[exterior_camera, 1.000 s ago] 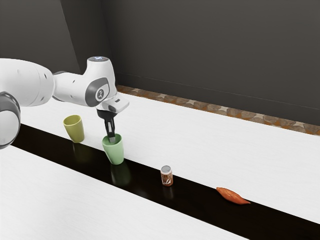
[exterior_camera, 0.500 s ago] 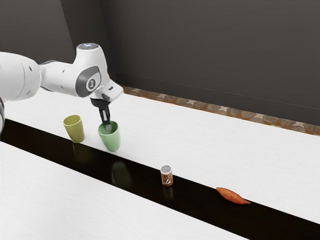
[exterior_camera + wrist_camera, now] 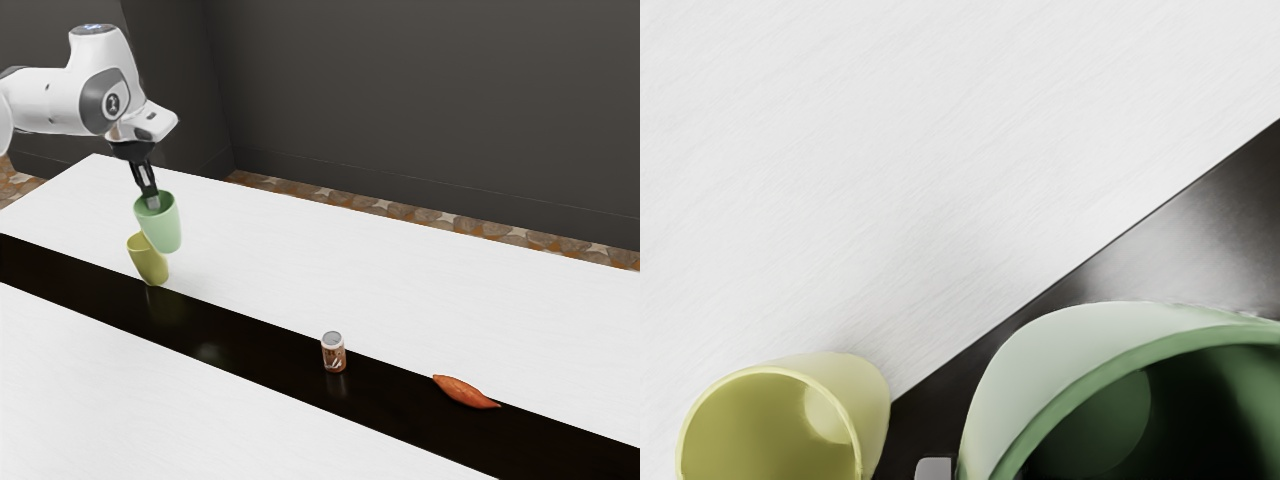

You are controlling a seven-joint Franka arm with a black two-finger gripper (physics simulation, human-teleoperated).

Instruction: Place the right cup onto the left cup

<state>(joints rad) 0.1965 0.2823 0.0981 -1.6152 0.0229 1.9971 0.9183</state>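
The gripper is pinched closed on the wall of the green cup, which hangs beneath it, upright or nearly so. Below and beside the gripper, the yellow cup stands on the worktop.

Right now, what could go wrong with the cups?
The green cup hangs off to one side of the yellow cup, so lowering it here might knock the yellow one over. My jaws are shut on just one side of the green cup, so it could tilt or slip.
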